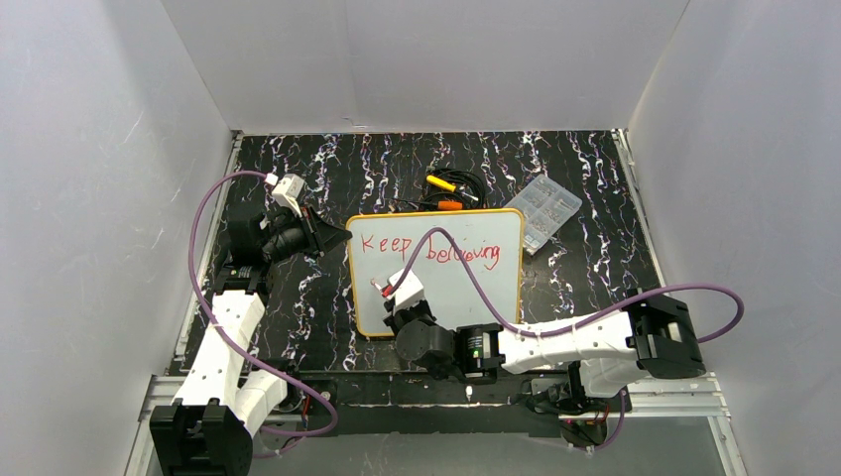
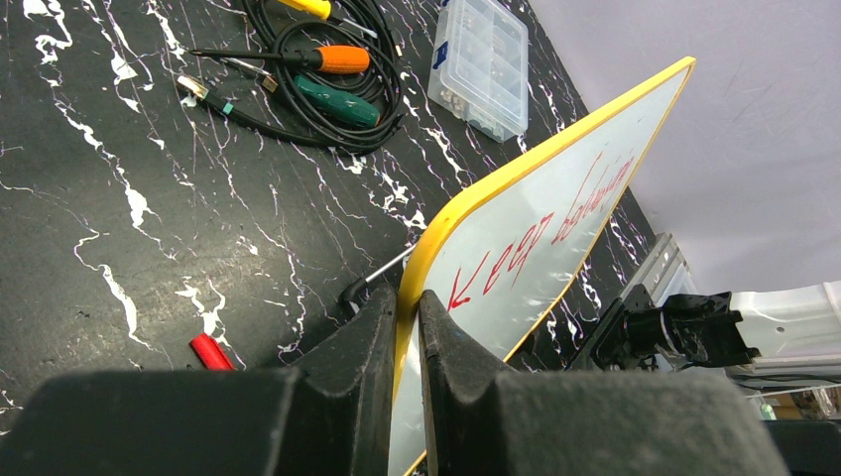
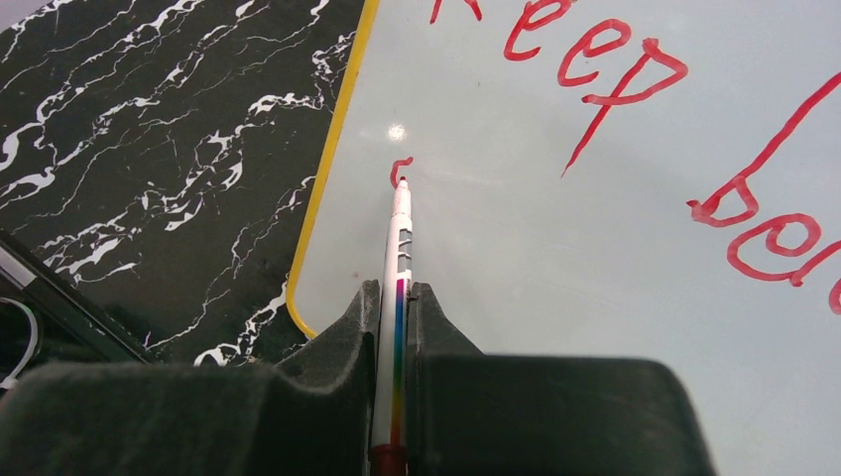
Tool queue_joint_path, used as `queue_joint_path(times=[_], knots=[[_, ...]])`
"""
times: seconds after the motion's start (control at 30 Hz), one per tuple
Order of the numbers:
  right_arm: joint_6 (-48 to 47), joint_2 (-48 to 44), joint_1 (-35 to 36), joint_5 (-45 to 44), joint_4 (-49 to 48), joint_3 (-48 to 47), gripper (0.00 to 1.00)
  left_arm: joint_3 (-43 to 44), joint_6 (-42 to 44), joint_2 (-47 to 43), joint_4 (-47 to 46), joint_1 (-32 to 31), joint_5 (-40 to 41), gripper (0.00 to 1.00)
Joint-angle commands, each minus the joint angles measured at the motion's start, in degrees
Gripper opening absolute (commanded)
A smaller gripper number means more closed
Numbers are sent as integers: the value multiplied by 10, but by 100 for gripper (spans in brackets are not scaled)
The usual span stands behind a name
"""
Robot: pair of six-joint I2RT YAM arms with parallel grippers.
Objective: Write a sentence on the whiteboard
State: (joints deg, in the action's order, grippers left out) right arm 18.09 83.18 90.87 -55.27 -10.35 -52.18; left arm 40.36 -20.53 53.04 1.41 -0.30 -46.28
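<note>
The whiteboard is held up at a slant over the middle of the table, white with a yellow rim. The sentence in red marker reads "Keep believing" along its top; it also shows in the right wrist view and the left wrist view. My left gripper is shut on the board's left rim. My right gripper is shut on a white marker with a rainbow stripe. Its red tip touches the board beside a small fresh red curl near the left rim, below "Keep".
A clear plastic box lies right of the board's top corner, also in the left wrist view. Screwdrivers and black cables lie behind the board. A red cap lies on the table behind the board.
</note>
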Motion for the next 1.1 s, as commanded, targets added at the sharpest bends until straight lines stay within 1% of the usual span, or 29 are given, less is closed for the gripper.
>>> queue_joint_path(times=[0.0, 0.5, 0.73, 1.07], knots=[[9, -8, 1, -32, -6, -10, 1, 11, 1, -10, 17, -9, -23, 0], [14, 5, -4, -30, 2, -13, 1, 11, 1, -12, 18, -13, -23, 0], [28, 10, -5, -36, 27, -20, 1, 10, 1, -14, 17, -12, -23, 0], [55, -19, -6, -51, 63, -8, 1, 11, 1, -15, 18, -13, -21, 0]])
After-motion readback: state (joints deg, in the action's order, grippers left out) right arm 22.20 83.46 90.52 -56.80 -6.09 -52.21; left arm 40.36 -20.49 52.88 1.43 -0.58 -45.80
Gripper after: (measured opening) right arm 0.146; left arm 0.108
